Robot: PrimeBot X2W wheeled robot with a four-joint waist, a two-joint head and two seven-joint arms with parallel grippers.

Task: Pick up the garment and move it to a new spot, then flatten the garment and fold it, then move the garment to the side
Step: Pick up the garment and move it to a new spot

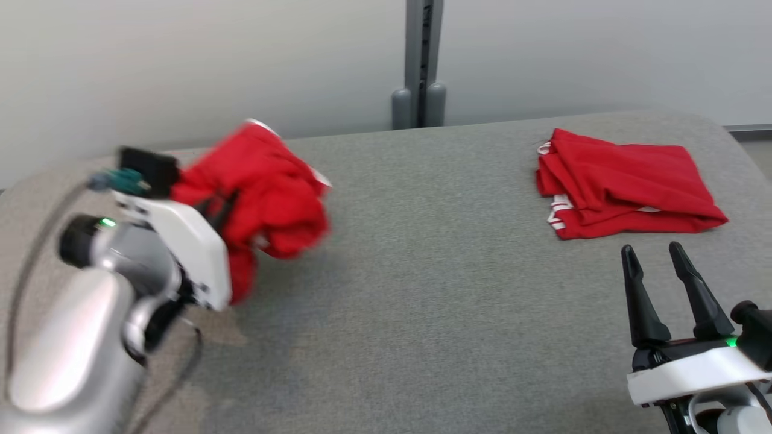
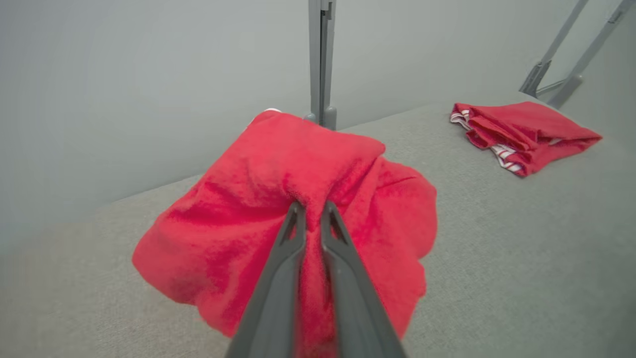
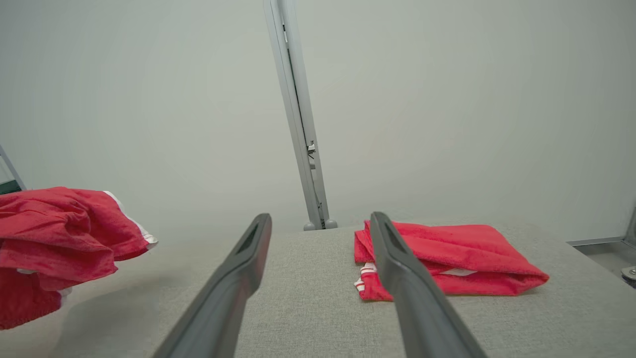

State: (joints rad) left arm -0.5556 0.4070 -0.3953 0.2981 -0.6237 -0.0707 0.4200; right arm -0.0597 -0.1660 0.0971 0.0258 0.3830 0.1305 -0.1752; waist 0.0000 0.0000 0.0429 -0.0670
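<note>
Red garment (image 1: 265, 193), blurred and half hidden by the arm (image 1: 181, 241), is held pinched in the left claw (image 2: 312, 209) above the table (image 1: 422, 271), far left; right claw (image 1: 654, 256) is seen wide, empty, near right.

The head view looks forward and down over the grey bench (image 1: 452, 301), with the wall (image 1: 181, 60) across the frame's top. The left wrist view sits low, close behind the left pincer (image 2: 313, 209) and the bunched red garment (image 2: 238, 219) at centre. The right wrist view skims level along the bench. All share the grey post (image 1: 420, 60) and the folded red garment (image 1: 627, 181).
</note>
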